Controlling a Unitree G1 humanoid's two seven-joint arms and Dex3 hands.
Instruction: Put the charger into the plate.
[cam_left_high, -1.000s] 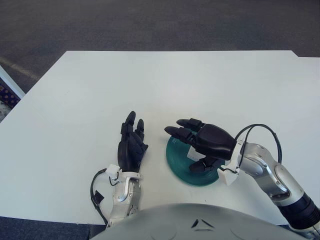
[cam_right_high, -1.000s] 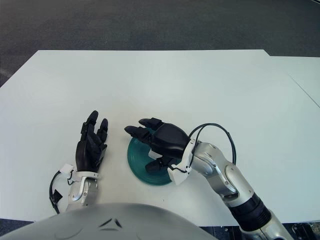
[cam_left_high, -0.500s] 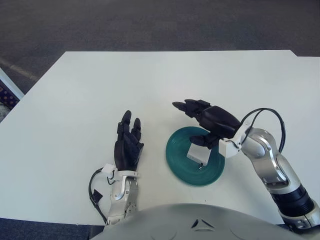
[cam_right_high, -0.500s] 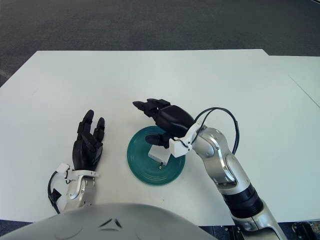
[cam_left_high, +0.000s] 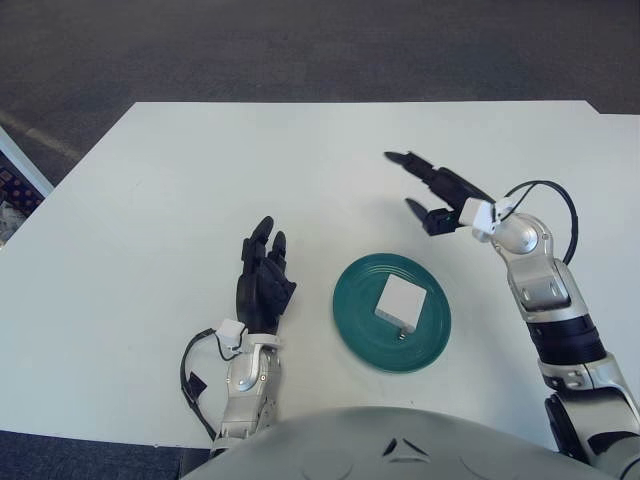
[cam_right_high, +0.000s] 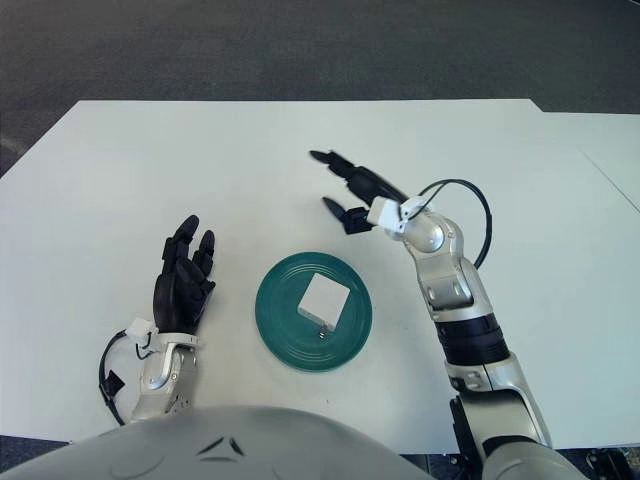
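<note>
Charger: the white charger (cam_left_high: 398, 300) lies flat inside the green plate (cam_left_high: 355, 318), a little right of the plate's middle, with its small plug end pointing toward the near rim. Nothing is touching it.

Plate: sits on the white table (cam_left_high: 150, 200) just in front of the robot, between the two hands.

What just changed: a second ago the right hand covered the charger low over the plate; half a second ago it had let go and was lifting; now it is well clear, up and away beyond the plate's far-right side.

Right hand: the right hand (cam_left_high: 432, 190) hangs in the air above the table, fingers spread and pointing away to the far left, holding nothing.

Left hand: the left hand (cam_left_high: 262, 283) is parked on the table just left of the plate, palm turned inward, fingers relaxed and stretched out, empty.

What that means: the drop looks done, and the charger appears settled in the plate. By my reading only the arm's retreat is left.
</note>
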